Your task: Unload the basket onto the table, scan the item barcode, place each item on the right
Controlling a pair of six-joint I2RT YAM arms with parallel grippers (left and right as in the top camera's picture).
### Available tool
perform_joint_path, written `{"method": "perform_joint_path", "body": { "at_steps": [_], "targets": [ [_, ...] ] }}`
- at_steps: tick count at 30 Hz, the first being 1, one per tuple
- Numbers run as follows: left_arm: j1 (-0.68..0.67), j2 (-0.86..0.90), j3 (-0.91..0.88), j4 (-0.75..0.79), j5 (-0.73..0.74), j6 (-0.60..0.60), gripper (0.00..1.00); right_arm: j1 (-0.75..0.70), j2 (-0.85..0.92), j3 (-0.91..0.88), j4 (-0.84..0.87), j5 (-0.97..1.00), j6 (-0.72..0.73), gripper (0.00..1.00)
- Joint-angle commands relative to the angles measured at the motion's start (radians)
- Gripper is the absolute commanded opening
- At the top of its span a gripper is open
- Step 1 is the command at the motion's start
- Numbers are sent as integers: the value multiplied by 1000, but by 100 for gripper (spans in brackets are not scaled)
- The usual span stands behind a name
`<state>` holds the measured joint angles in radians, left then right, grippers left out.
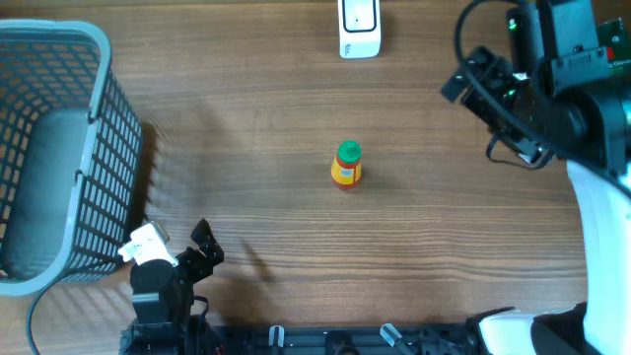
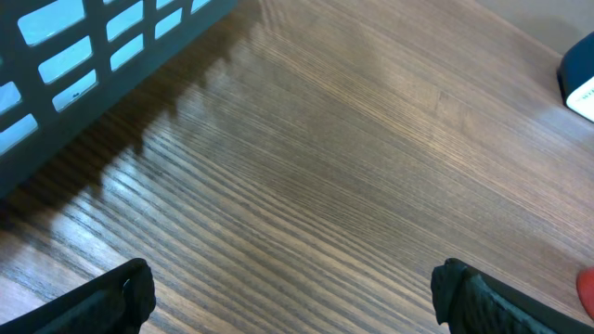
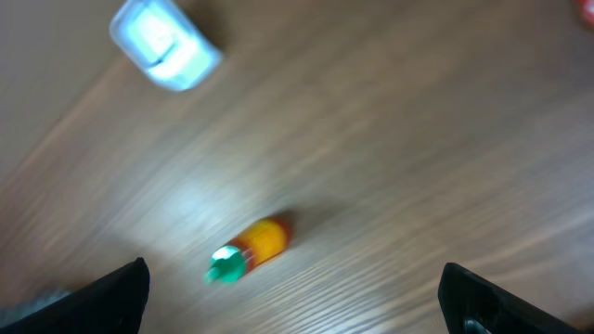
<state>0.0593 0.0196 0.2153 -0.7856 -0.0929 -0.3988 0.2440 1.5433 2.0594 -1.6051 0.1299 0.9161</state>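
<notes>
Overhead: I'm seeing the bottle (image 1: 346,165) standing upright on the table (image 1: 256,118), green cap up, nothing touching it. The scanner (image 1: 359,28) is lying well beyond the bottle, at the far edge. The basket (image 1: 59,148) is sitting well to the bottle's left. The left gripper (image 1: 207,245) is hovering between basket and bottle, nearer the basket and on the near side. The right gripper (image 1: 463,79) is hanging to the bottle's far right, well apart from it.

Left wrist: the fingers (image 2: 111,301) are standing spread wide with only bare wood between them. The basket wall is filling the top left corner.

Right wrist: the picture is blurred. The fingers (image 3: 102,297) are standing spread wide, gripping nothing. The bottle is showing in the gap beyond them, with the scanner farther off.
</notes>
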Motion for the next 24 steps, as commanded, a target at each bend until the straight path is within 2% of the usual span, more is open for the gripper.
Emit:
{"method": "perform_joint_path", "body": {
  "at_steps": [1, 3, 6, 9, 12, 15, 17, 21, 24],
  "targets": [
    [1, -5, -4, 2, -10, 1, 100, -113, 6, -177, 0, 10, 84, 100],
    [1, -5, -4, 2, -10, 1, 100, -156, 6, -298, 31, -100, 82, 99],
    [1, -5, -4, 2, -10, 1, 100, -219, 11, -499, 155, -385, 82, 100],
    [1, -5, -4, 2, -10, 1, 100, -247, 11, -652, 295, -472, 82, 100],
    [1, -5, -4, 2, -10, 1, 100, -247, 11, -751, 338, -476, 74, 100],
    [1, -5, -4, 2, -10, 1, 100, -247, 11, -811, 363, -356, 87, 100],
    [1, -5, -4, 2, -10, 1, 100, -247, 11, -834, 418, -369, 96, 100],
    [1, -5, -4, 2, -10, 1, 100, -248, 33, -838, 486, -616, 68, 100],
    [1, -5, -4, 2, -10, 1, 100, -249, 103, -838, 515, -705, 77, 99]
  ]
}}
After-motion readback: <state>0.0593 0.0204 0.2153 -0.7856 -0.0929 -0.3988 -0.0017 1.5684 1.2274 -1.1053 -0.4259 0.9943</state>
